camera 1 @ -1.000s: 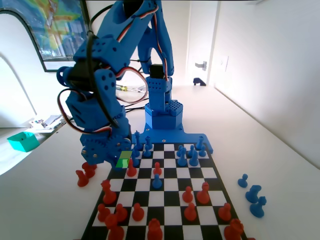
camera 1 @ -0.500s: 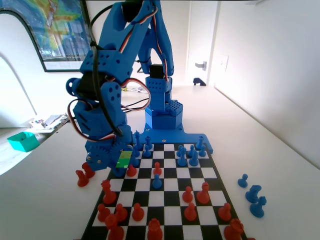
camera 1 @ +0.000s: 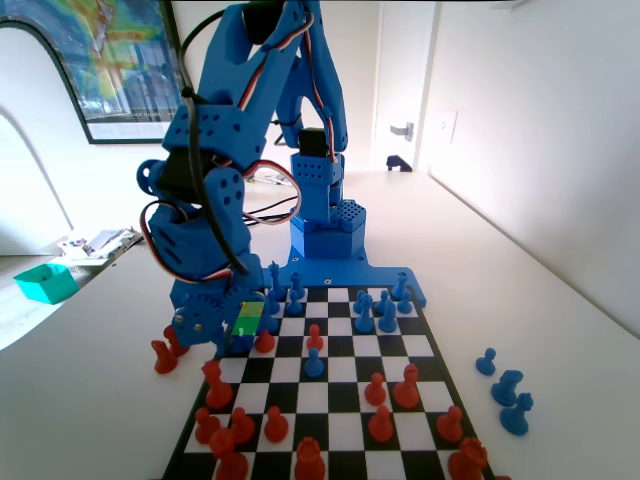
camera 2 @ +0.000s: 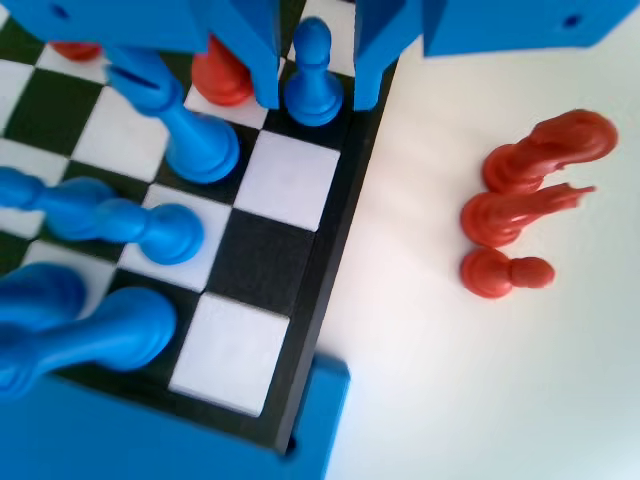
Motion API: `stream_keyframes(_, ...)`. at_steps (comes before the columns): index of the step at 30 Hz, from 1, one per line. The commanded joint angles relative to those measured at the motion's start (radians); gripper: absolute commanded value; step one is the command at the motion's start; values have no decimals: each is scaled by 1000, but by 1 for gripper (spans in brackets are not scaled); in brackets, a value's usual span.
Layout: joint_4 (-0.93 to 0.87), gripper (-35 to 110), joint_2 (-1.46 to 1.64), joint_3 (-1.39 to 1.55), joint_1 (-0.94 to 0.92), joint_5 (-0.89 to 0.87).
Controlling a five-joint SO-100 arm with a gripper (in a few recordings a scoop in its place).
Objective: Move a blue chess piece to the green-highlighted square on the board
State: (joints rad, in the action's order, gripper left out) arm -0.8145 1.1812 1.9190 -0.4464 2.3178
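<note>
In the wrist view a small blue pawn (camera 2: 312, 75) stands upright on a black square at the board's (camera 2: 288, 182) right edge. My gripper (camera 2: 315, 95) is open, one jaw on each side of the pawn with a thin gap showing on both sides. In the fixed view the gripper (camera 1: 232, 340) is down at the board's (camera 1: 340, 398) left edge, right at the green-highlighted square (camera 1: 247, 320), which the arm partly covers. From that view I cannot tell which square the pawn stands on.
A red pawn (camera 2: 222, 72) stands just behind the left jaw, with taller blue pieces (camera 2: 200, 150) close by. Three red pieces (camera 2: 520, 215) lie off the board beside the gripper. Blue pieces (camera 1: 505, 385) stand on the table right of the board.
The arm has come down a little at the green square. In the last half second it barely moved.
</note>
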Motion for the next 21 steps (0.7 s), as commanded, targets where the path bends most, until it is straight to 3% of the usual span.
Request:
stream_keyframes(1, -64, 14, 83, -9, -26, 40)
stream_keyframes(21, -594, 12, 156, -417, -43, 78)
